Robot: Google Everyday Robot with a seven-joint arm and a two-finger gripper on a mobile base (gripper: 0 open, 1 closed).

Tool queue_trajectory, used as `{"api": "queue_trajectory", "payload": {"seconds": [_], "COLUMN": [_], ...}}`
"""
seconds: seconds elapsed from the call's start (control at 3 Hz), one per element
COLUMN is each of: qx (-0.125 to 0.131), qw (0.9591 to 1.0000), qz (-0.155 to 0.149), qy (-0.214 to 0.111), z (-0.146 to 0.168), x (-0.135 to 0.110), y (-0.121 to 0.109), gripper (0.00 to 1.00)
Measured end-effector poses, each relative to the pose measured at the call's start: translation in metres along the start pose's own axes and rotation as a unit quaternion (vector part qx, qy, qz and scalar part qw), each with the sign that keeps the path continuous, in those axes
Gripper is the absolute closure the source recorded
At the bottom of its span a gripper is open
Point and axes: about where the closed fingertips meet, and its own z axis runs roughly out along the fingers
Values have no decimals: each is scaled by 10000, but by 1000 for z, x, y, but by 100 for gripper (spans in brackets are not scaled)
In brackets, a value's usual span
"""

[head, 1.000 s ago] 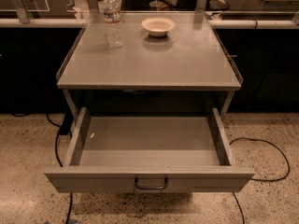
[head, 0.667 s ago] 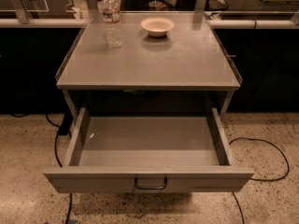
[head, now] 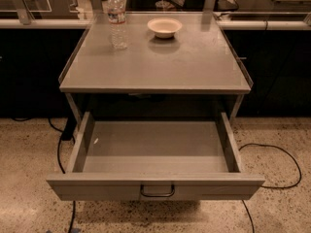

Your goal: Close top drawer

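Note:
The top drawer (head: 155,187) of a grey metal cabinet is pulled far out toward the camera. Its flat front panel carries a small dark wire handle (head: 157,191) at centre. The inside of the drawer holds nothing that I can see. My gripper is not in view anywhere in the camera view.
On the cabinet top (head: 155,62) stand a clear water bottle (head: 117,19) at back left and a small cream bowl (head: 164,27) at back centre. Black cables (head: 272,154) run over the speckled floor on both sides. A dark counter with rails lies behind.

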Motion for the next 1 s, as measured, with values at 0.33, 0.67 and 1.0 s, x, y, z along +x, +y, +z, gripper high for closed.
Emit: {"api": "queue_trajectory", "payload": {"seconds": [0.33,0.67,1.0], "qx": [71,421,743], "qw": [9997,9972,9944], "qz": [-226,-586,-678], "qy": [7,184,337], "z": [-3,-10,4], "x": [11,34,60], "y": [6,18,25], "gripper": [0,0,0]}}
